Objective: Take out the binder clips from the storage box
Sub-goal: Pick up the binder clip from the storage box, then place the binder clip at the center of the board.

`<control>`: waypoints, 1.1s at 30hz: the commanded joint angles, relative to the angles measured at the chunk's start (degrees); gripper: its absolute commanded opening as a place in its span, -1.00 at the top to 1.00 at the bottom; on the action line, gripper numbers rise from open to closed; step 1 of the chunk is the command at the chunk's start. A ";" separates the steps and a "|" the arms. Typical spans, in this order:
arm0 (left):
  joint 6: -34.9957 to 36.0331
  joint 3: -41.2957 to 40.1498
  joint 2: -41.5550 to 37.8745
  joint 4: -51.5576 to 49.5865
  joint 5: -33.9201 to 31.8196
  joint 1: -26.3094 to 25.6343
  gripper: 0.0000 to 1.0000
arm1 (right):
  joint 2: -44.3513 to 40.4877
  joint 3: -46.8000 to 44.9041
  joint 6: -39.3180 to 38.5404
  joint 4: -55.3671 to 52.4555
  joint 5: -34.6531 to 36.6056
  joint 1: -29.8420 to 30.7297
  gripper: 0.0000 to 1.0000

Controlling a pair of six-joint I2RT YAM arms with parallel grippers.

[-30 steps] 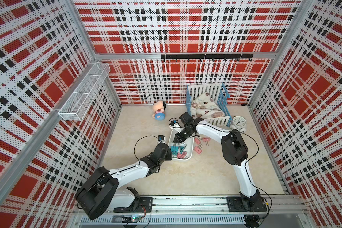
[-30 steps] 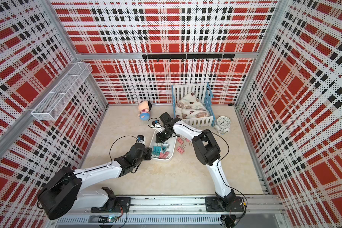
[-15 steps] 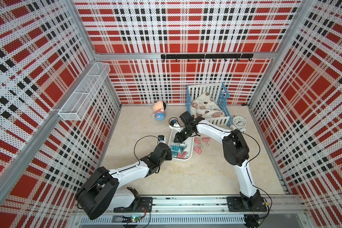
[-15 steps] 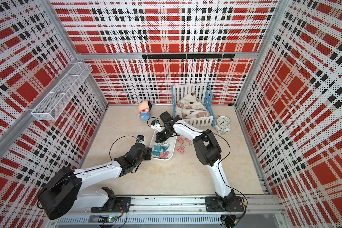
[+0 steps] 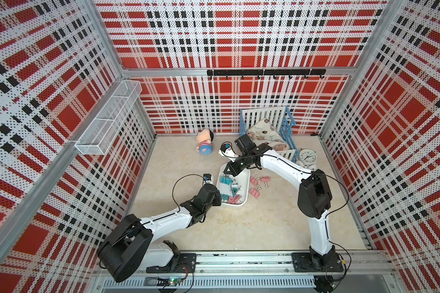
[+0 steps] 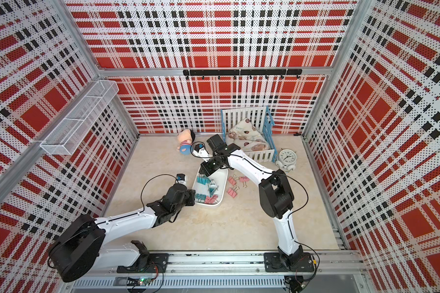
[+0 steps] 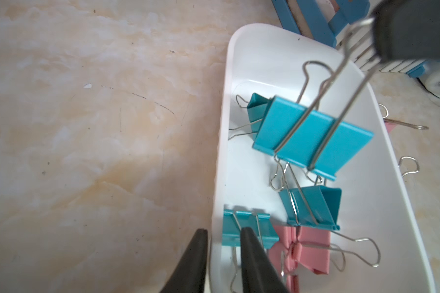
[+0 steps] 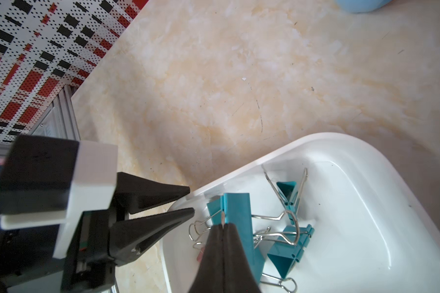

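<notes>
1. the right gripper [image 8: 222, 226] is pinched fully together on one silver wire handle of a teal folding binder clip [image 7: 313, 137]. gripping the loop rather than the body lets the clip hang free above the shallow white plastic storage box [image 7: 262, 48].
2. the left gripper [image 7: 223, 229] straddles the box's side wall near a corner, one finger outside and one inside, clamped on it. this is most likely to stop the light tub from sliding or lifting with the clip.
3. left in the box are other teal clips [image 7: 313, 205] and pink clips [image 7: 313, 246], mostly toward the left gripper's end.
4. loose pink clips [image 5: 254, 191] lie on the beige marbled tabletop [image 5: 239, 228] just beside the box, on the right arm's side. that looks like the drop-off spot.
5. the hanging clip's lower loop sits close to the clip beneath it; i cannot tell whether they are hooked together, so lifting it could drag a second clip along.
</notes>
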 commanded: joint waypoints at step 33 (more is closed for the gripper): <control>0.58 -0.58 -0.25 0.47 -0.46 -0.27 0.40 | -30.11 -48.83 20.82 31.64 -3.02 -32.62 1.00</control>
